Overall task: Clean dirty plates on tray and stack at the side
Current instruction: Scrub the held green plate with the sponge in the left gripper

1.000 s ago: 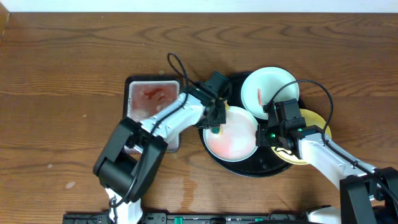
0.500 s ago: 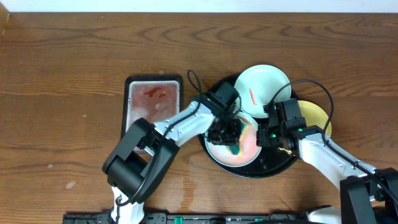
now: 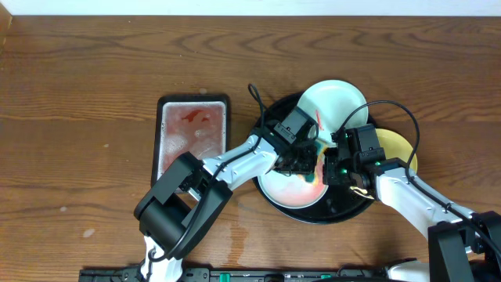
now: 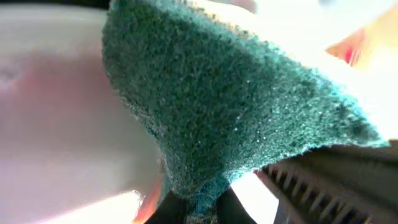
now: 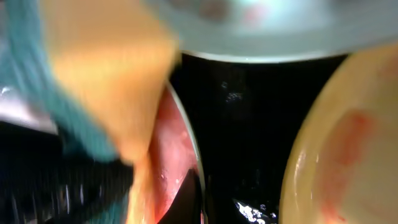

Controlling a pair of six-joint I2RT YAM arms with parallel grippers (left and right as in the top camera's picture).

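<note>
I am in the scrubbing step. My left claw (image 3: 304,160) pinches the sponge (image 4: 217,93) and presses it on the red-smeared plate (image 3: 282,188), which lies in the black tray (image 3: 344,210). My right claw (image 3: 335,166) sits at that plate's rim; I cannot tell whether it is pinching. Next, I judge, the pink film needs wiping off before this plate goes out to the side.

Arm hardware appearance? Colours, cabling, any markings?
Left arm and right arm match: white tubular links, boxy black joint housings, black wrist blocks. A thin black cable loops off each wrist. A green light glows on the right wrist. Jaws are black, with ribbed pads. No readable markings.
</note>
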